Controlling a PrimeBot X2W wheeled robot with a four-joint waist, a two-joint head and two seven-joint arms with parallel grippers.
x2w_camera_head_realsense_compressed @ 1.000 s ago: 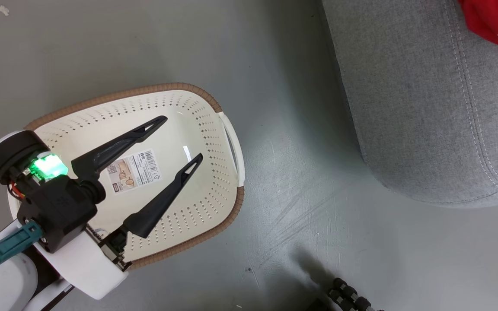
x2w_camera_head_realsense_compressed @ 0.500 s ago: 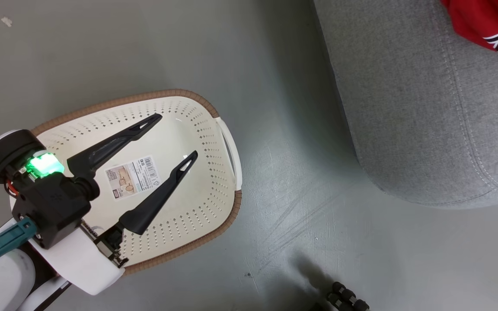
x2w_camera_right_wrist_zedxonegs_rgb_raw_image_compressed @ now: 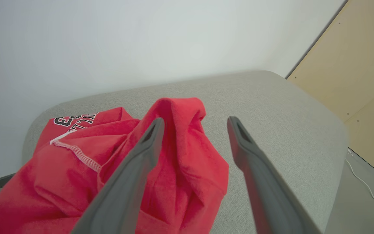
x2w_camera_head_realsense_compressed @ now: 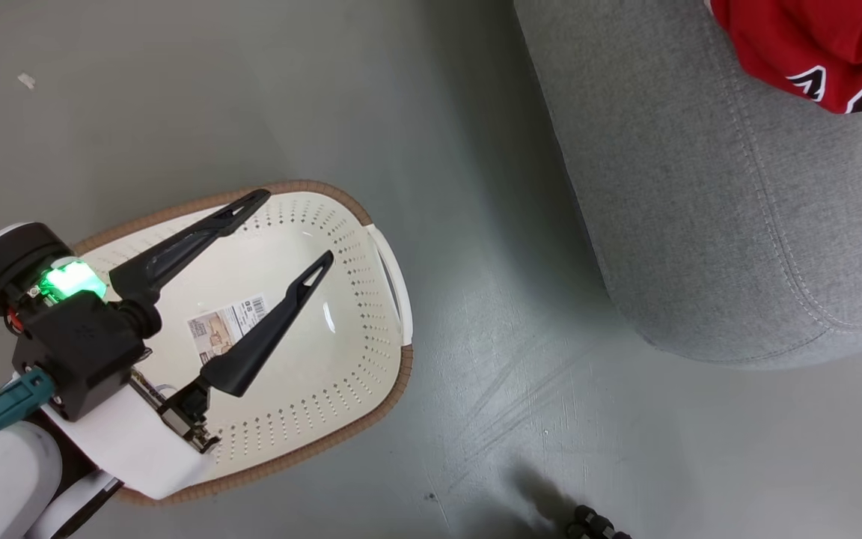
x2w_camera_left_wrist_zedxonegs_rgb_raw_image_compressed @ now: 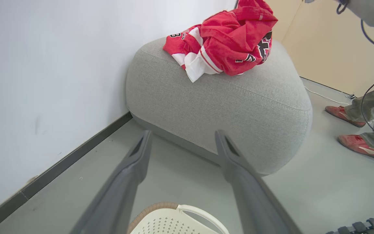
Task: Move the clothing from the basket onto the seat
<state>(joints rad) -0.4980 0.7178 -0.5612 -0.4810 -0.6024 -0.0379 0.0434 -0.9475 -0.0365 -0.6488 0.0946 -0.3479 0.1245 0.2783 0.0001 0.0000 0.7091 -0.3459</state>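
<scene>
Clothing [x2w_camera_left_wrist_zedxonegs_rgb_raw_image_compressed: 226,42] lies heaped on the seat [x2w_camera_left_wrist_zedxonegs_rgb_raw_image_compressed: 226,107], at 1 o'clock in my head view. The basket [x2w_camera_head_realsense_compressed: 341,359] shows a bare bottom, so I judge the transfer complete. My left gripper [x2w_camera_head_realsense_compressed: 294,227] hangs over the basket, jaws apart and empty. My right gripper [x2w_camera_right_wrist_zedxonegs_rgb_raw_image_compressed: 195,121] hovers over the heap, jaws apart. Next: retract both arms. A person's red shoes [x2w_camera_left_wrist_zedxonegs_rgb_raw_image_compressed: 357,146] stand at 3 o'clock of the seat.

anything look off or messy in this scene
Nothing is damaged or spilled. The clothing lies in a crumpled heap on the seat rather than flat, with a white panel hanging out. The basket sits upright on the floor, holding just its sticker. A small pale scrap lies on the floor.
</scene>
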